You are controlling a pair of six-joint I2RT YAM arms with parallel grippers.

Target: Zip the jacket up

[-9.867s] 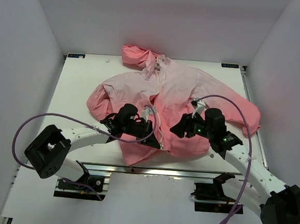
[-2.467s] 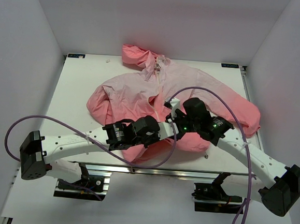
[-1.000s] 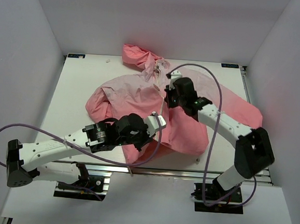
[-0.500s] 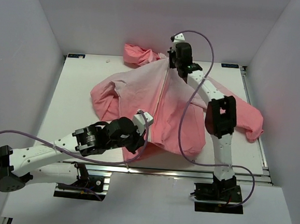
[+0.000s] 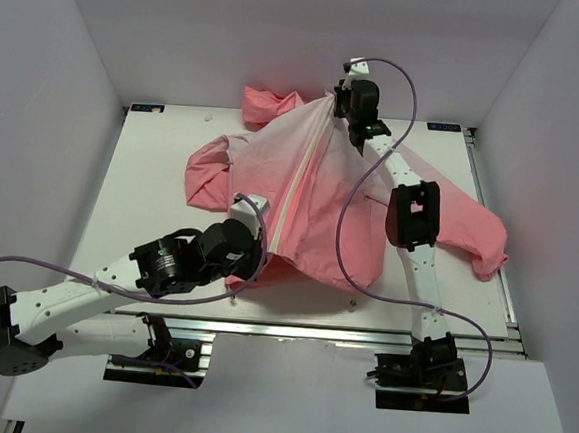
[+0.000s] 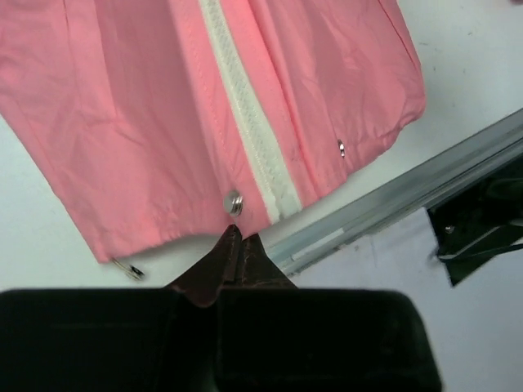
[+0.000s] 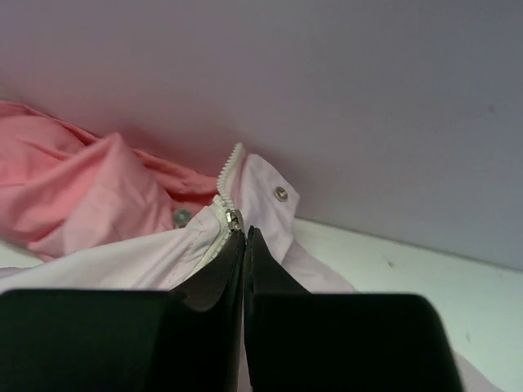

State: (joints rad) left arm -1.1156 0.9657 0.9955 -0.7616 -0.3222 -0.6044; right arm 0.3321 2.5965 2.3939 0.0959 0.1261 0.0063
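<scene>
Top external view: you have the jacket [image 5: 341, 196] lying front-up on the white table [image 5: 153, 166], with its hood [image 5: 268, 105] at the far edge by the back wall and a sleeve out to each side.
Zipper: the whitish zipper [image 5: 297, 182] runs as one straight, joined line from the near hem up to the collar, and the cloth along it looks pulled taut.
Left fingers: your left fingers [image 6: 219, 271] are pressed together with no gap. Their tips pinch the bottom hem of the jacket, just below a small metal snap [image 6: 234, 201] and right beside the lower end of the zipper.
Right fingers: your right fingers [image 7: 219, 278] are also pressed together, at the far edge of the table. They nip the zipper at its slider [image 7: 232, 219] on the collar, and a short run of teeth stands free above it.
Colour: pale pink near the collar, coral toward the hem.
Near edge: the hem hangs close to the metal rail [image 6: 384, 208] at the front of the table.
</scene>
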